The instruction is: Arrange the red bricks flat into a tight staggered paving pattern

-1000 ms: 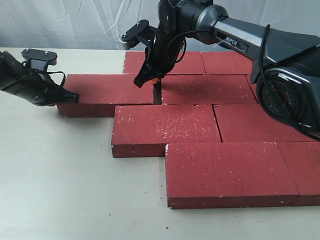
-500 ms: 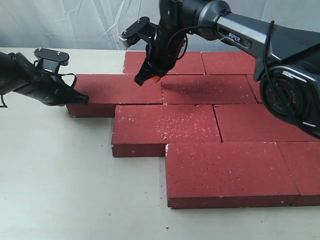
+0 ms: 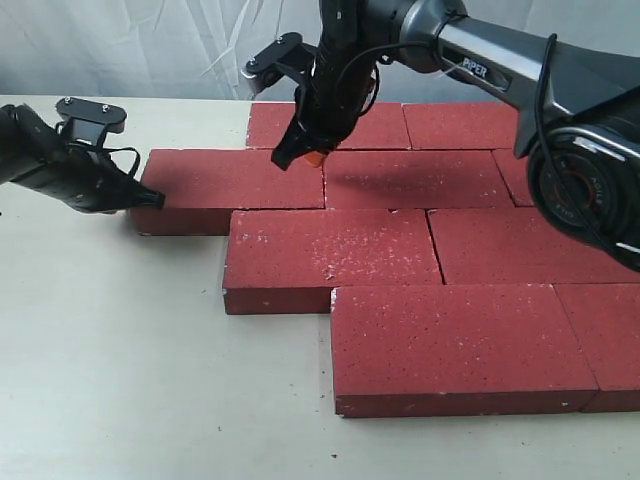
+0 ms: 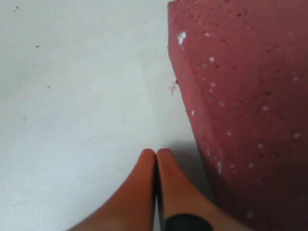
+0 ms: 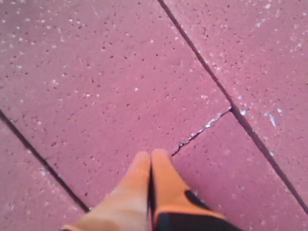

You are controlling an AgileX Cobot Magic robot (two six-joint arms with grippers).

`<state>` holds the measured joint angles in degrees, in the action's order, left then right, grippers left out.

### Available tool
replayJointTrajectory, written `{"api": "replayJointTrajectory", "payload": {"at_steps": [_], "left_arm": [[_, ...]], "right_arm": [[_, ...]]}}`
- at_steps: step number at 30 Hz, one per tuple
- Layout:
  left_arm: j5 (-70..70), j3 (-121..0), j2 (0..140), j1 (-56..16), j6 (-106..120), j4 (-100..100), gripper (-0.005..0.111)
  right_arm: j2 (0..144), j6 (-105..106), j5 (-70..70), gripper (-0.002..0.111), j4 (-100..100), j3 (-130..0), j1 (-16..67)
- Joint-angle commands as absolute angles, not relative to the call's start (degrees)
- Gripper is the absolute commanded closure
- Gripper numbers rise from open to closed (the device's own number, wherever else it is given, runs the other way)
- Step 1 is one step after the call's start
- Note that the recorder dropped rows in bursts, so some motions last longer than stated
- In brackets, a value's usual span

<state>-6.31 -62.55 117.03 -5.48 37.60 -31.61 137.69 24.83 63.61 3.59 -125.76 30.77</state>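
Several red bricks lie flat in staggered rows. The left brick of the second row (image 3: pixel 235 180) sits tight against its neighbour (image 3: pixel 415 180), with a brick (image 3: pixel 330 250) in front of them. My left gripper (image 3: pixel 158 200) is shut and empty, low at that brick's left end. In the left wrist view its fingertips (image 4: pixel 156 153) rest on the table right beside the brick's end (image 4: pixel 240 96). My right gripper (image 3: pixel 298 158), shut and empty, hovers over the seam between the two second-row bricks. In the right wrist view its tips (image 5: pixel 150 155) point at the chipped seam (image 5: pixel 202 127).
A back row of bricks (image 3: pixel 380 125) lies behind the right gripper, and a front brick (image 3: pixel 455 340) lies near the table's front. The pale table (image 3: pixel 120 350) stretches out left of the bricks. A white backdrop hangs behind the table.
The second-row left brick slid right and the gap to its neighbour closed. My right gripper stayed above the bricks. My left gripper followed the brick right, then eased back a little.
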Motion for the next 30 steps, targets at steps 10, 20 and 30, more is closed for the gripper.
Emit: {"api": "replayJointTrajectory", "payload": {"at_steps": [10, 20, 30], "left_arm": [[-7.93, -62.77, 113.15, -4.5, 37.53, -31.05, 0.107], [-13.85, -62.77, 107.03, -4.5, 37.53, -28.8, 0.107], [-18.13, -62.77, 102.66, -4.5, 37.53, -28.85, 0.107]], "right_arm": [[131.62, 32.5, 69.96, 0.109, 19.54, -124.6, 31.47], [129.37, 22.52, 69.96, 0.109, 11.8, -123.37, 32.14], [114.94, 20.78, 69.96, 0.109, -3.18, -104.95, 31.76]]}}
